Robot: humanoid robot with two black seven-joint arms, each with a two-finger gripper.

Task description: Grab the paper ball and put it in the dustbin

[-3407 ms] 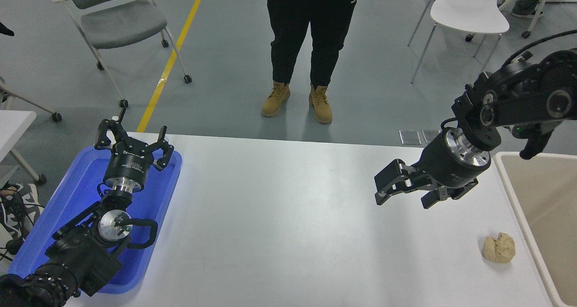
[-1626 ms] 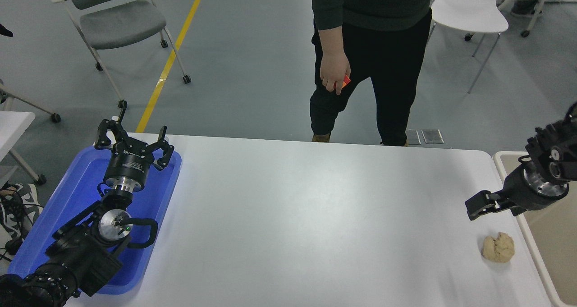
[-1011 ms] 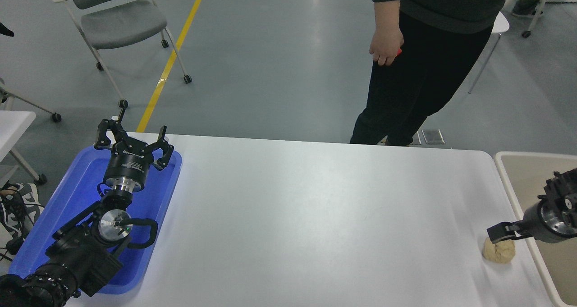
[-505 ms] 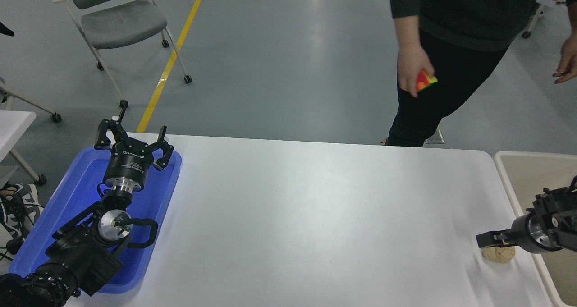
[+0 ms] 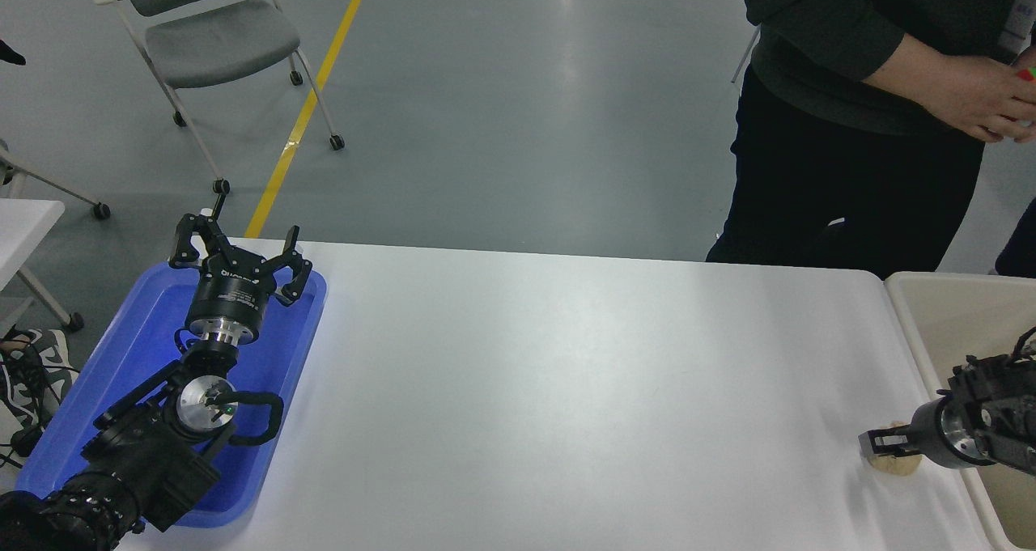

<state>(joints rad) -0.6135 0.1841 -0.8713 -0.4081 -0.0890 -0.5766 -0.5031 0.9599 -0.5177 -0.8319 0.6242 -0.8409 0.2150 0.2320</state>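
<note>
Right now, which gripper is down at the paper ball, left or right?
The right gripper, low at the table's right edge, covers the paper ball beside the dustbin. The left gripper sits open over the blue tray.

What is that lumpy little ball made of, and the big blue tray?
The paper ball looks like crumpled paper: tan, dull and lumpy, though the right gripper hides most of it. The blue tray looks like plastic: smooth, bright, with a rounded raised rim and a slight shine.
</note>
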